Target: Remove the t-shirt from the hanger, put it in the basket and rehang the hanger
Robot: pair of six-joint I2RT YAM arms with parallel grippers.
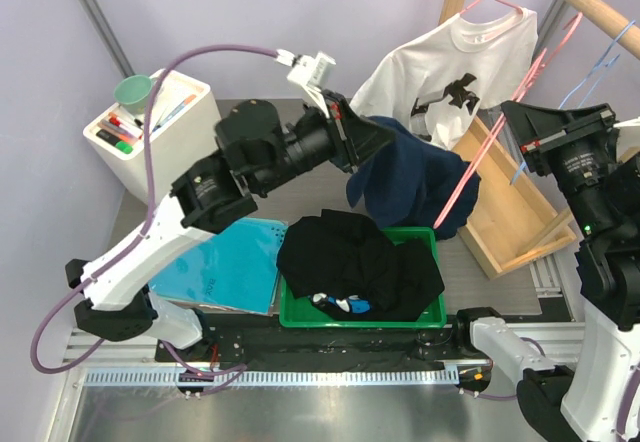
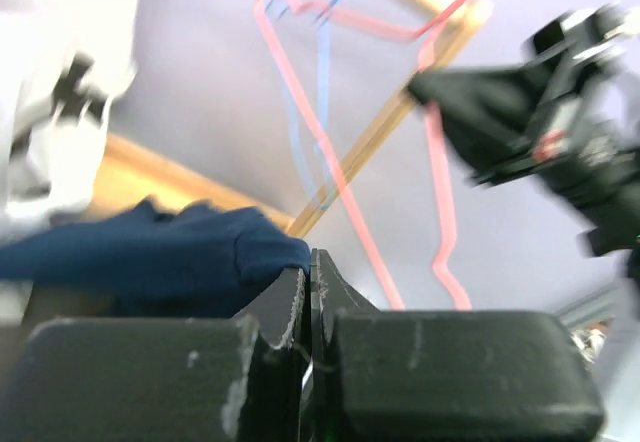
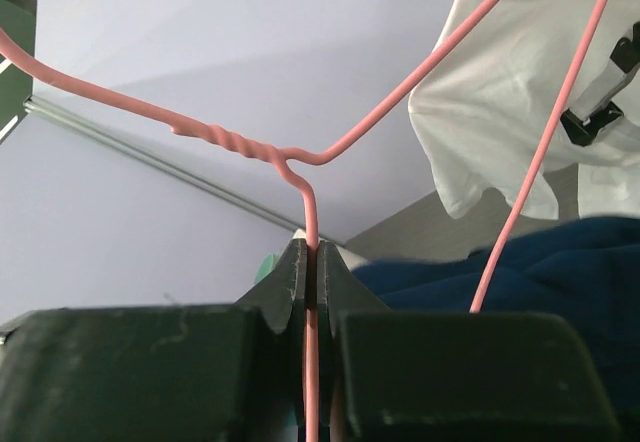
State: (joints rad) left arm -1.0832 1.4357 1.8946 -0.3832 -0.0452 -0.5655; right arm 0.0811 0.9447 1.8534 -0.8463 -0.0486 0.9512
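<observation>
A navy t-shirt (image 1: 405, 177) hangs in the air above the green bin, off the pink wire hanger (image 1: 470, 167). My left gripper (image 1: 372, 140) is shut on the shirt's upper left edge; in the left wrist view the navy fabric (image 2: 150, 252) bunches right at the gripper (image 2: 310, 262). My right gripper (image 1: 513, 114) is shut on the hanger's neck. In the right wrist view the pink wire (image 3: 310, 212) runs straight between the closed gripper (image 3: 312, 254), with the navy shirt (image 3: 520, 277) low on the right.
A white printed t-shirt (image 1: 450, 72) hangs on another pink hanger from the wooden rail (image 1: 590, 2), beside a blue hanger (image 1: 600, 62). Below are a green bin (image 1: 432, 317) of black clothes, a wooden frame (image 1: 510, 217), a blue folder (image 1: 225, 262) and a white marker box (image 1: 150, 127).
</observation>
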